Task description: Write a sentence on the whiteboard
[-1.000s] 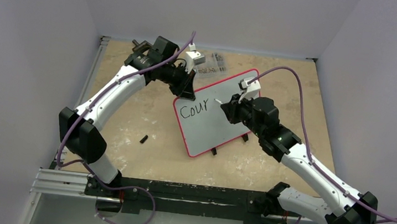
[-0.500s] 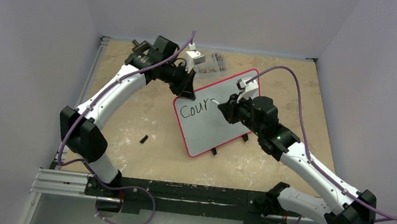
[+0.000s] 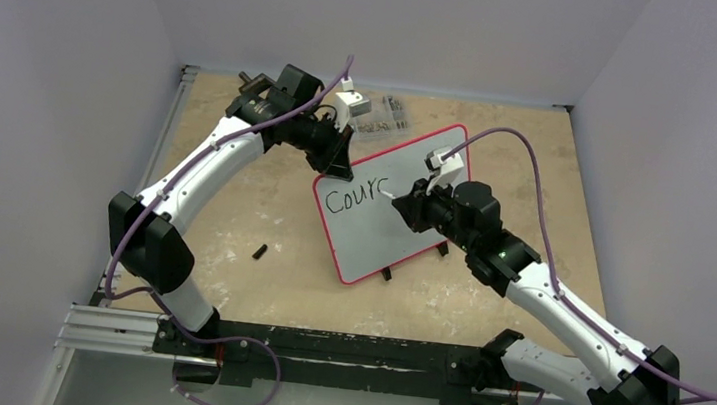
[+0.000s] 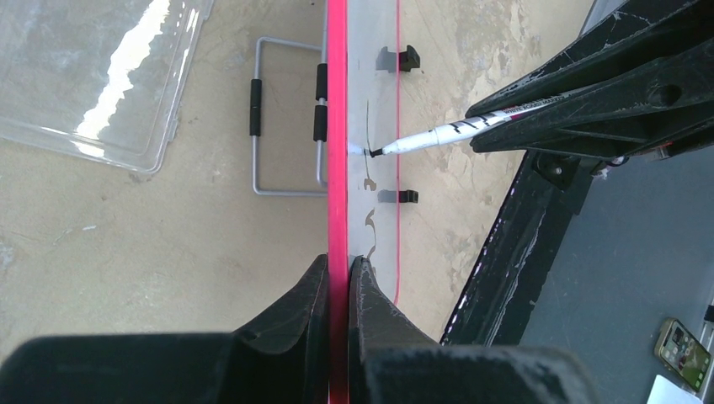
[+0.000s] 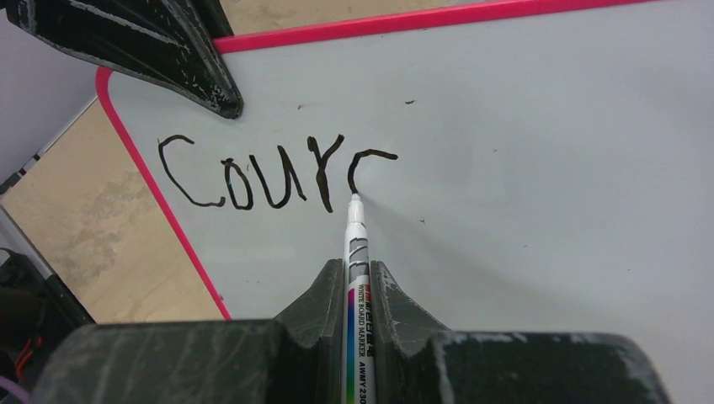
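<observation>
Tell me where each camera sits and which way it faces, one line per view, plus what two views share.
Top external: above and behind the bases, looking down at the table; both arms show whole.
Left wrist: on the left wrist, looks along the whiteboard edge; the left gripper clamps the frame.
Right wrist: on the right wrist, looks down at the board face; the right gripper holds the marker.
Shared: both wrist views show the marker tip touching the board.

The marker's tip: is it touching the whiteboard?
Touching. The right wrist view shows the marker tip meeting the whiteboard at the rightmost stroke's lower end.
</observation>
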`<state>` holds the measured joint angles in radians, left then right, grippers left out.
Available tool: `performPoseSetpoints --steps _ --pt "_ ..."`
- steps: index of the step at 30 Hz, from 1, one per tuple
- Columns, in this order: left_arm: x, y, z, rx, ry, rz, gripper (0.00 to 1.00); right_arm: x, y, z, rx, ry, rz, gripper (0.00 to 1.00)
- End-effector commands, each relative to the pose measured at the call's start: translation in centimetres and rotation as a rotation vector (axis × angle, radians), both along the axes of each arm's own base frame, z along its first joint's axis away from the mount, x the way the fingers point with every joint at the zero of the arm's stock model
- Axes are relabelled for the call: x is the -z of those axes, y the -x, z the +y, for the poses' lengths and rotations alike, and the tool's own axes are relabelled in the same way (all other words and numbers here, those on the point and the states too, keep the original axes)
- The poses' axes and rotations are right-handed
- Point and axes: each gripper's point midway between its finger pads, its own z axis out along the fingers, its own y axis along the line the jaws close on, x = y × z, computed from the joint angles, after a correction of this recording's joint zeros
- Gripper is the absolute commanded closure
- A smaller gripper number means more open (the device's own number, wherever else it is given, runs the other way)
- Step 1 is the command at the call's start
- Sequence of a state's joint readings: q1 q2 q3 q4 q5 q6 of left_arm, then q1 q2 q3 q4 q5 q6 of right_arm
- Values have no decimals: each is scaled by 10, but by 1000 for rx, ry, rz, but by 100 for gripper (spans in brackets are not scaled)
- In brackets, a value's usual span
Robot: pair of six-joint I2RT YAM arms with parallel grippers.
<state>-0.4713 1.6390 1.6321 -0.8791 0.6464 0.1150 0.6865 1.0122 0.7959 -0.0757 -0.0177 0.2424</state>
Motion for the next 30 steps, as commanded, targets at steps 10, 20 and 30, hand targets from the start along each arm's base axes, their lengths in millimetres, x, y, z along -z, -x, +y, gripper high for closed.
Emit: performPoseSetpoints --steps 10,20,30 --pt "10 -5 4 23 -66 -49 100 -25 -21 -17 130 13 -64 100" --pt "9 -5 4 24 -64 -49 100 -42 -29 -8 117 2 -88 100" --pt "9 -5 4 21 -65 -50 100 -28 -23 -10 113 5 -63 100"
